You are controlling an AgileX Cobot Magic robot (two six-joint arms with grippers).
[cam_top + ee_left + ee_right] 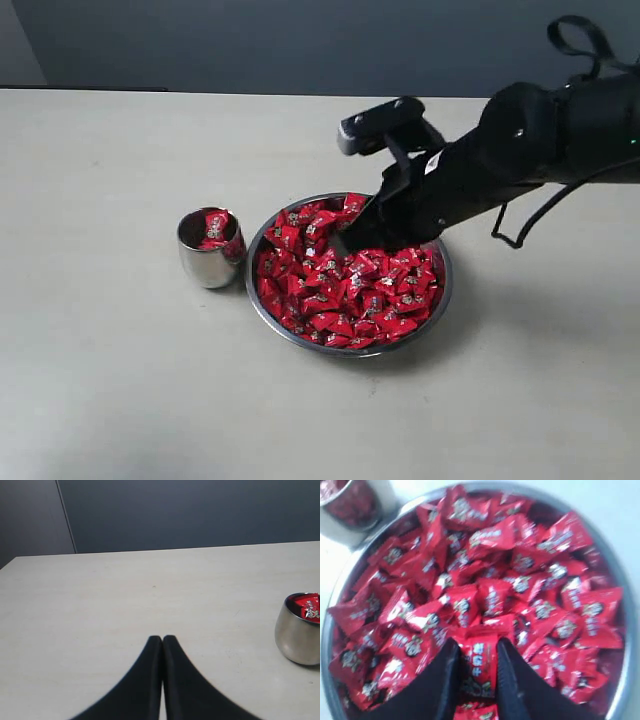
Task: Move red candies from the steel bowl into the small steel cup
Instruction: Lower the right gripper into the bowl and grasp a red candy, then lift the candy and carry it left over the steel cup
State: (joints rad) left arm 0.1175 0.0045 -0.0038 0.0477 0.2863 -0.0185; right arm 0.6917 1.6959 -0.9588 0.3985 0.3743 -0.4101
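1. At mid-worktop, the right jaws (477,645) rise above the bowl (447,290), drawn narrow on a single candy (479,667) from the heap of candies (345,285) that fills it.
2. The cup (208,262) stands just beside the bowl, on the side away from the right arm. It already holds several candies, one of them poking above the rim.
3. The left jaws (162,639) are pressed together on nothing, well above bare worktop, with the cup off to one side.
4. Likely trouble on the lift: the wrapper looks slick and crumpled, so the candy could slide out of the pinch. It is already clear of its neighbours.
5. Likely trouble at the drop: the cup's mouth is small and looks well filled, so a release off-centre or from too high could bounce the candy out. The cup's rounded body suggests a knock from the jaws might tip it.
6. Only the right wrist view shows the candy between the jaws, because in the exterior view the arm hides the tips.
7. Only the exterior view shows bowl, cup and arm together. It does not show the left jaws, which appear in the left wrist view alone.
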